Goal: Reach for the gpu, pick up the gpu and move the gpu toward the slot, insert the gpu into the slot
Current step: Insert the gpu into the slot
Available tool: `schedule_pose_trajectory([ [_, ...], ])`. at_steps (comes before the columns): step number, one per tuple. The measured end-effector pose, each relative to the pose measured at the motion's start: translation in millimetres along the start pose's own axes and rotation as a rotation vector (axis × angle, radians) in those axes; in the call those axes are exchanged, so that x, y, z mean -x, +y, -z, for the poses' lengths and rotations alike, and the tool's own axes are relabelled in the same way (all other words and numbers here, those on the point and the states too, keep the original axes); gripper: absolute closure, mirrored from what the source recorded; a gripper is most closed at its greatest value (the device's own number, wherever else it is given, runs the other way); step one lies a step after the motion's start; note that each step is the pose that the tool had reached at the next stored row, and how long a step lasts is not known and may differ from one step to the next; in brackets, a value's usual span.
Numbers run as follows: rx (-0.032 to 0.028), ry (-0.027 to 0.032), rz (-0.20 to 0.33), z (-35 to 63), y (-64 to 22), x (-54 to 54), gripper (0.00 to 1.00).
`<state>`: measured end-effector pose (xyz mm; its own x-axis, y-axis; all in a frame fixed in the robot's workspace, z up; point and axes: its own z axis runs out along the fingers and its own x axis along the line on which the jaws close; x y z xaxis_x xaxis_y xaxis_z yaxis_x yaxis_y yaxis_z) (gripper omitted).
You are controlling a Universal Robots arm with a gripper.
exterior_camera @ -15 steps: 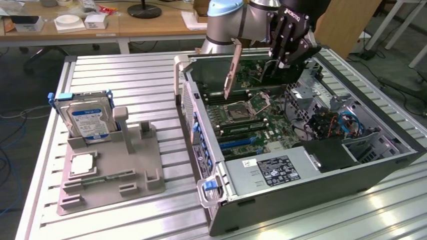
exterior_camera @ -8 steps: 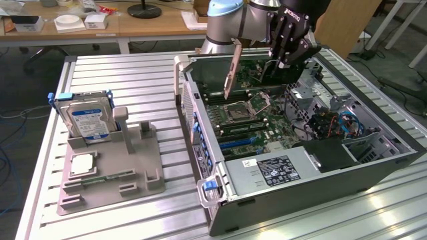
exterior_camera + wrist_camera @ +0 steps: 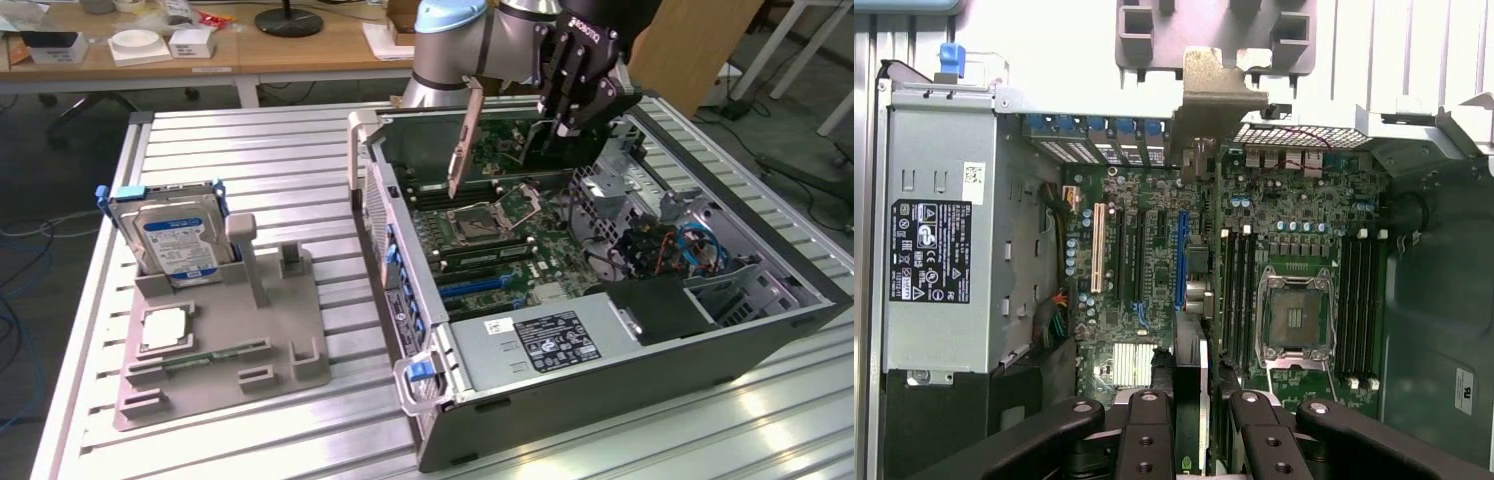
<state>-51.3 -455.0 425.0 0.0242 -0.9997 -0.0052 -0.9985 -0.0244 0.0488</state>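
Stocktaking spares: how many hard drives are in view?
1: the blue-labelled silver hard drive, upright in the grey plastic stand on the exterior view's left. Others may hide inside the black computer case.

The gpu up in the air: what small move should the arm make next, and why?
Probably lower it slowly, straight down. The gpu, clamped in the jaws, hangs above the green motherboard, its edge still well above the blue slot and not seated in it.

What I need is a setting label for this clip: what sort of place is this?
Probably a robotics lab or workshop: the gripper holds the gpu over an open computer case on a slatted metal table, a hard drive stands in a grey fixture, and a wooden desk stands behind.
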Motion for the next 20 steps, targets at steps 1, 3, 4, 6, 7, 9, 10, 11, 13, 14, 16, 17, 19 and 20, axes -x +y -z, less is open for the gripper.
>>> schedule_pose_trajectory([
  [1, -0.0001, 0.0, 0.0, 0.0, 0.0, 0.0, 0.74],
  [3, 0.0, 0.0, 0.0, 0.0, 0.0, 0.0, 0.74],
  [4, 0.0, 0.0, 0.0, 0.0, 0.0, 0.0, 0.74],
  [6, 0.0, 0.0, 0.0, 0.0, 0.0, 0.0, 0.74],
  [7, 0.0, 0.0, 0.0, 0.0, 0.0, 0.0, 0.74],
  [9, -0.0009, -0.0001, 0.0, 0.0, -0.1, 0.0, 0.74],
  [10, -0.0026, -0.0001, 0.0, 0.0, -0.1, 0.0, 0.74],
  [11, -0.0052, 0.0001, 0.0, 0.0, 0.0, 0.0, 0.74],
  [13, -0.0167, 0.0004, 0.0, 0.0, 0.0, 0.0, 0.74],
  [14, -0.0222, 0.0004, 0.0, 0.0, 0.0, 0.0, 0.74],
  [16, -0.0306, 0.0006, 0.0, -0.2, 0.0, 0.0, 0.74],
  [17, -0.0332, 0.0006, 0.0, -0.2, 0.0, 0.0, 0.74],
  [19, -0.0381, 0.0009, 0.0, -0.3, 0.0, 0.0, 0.74],
  [20, -0.0415, 0.001, 0.0, -0.4, 0.1, 0.0, 0.74],
])
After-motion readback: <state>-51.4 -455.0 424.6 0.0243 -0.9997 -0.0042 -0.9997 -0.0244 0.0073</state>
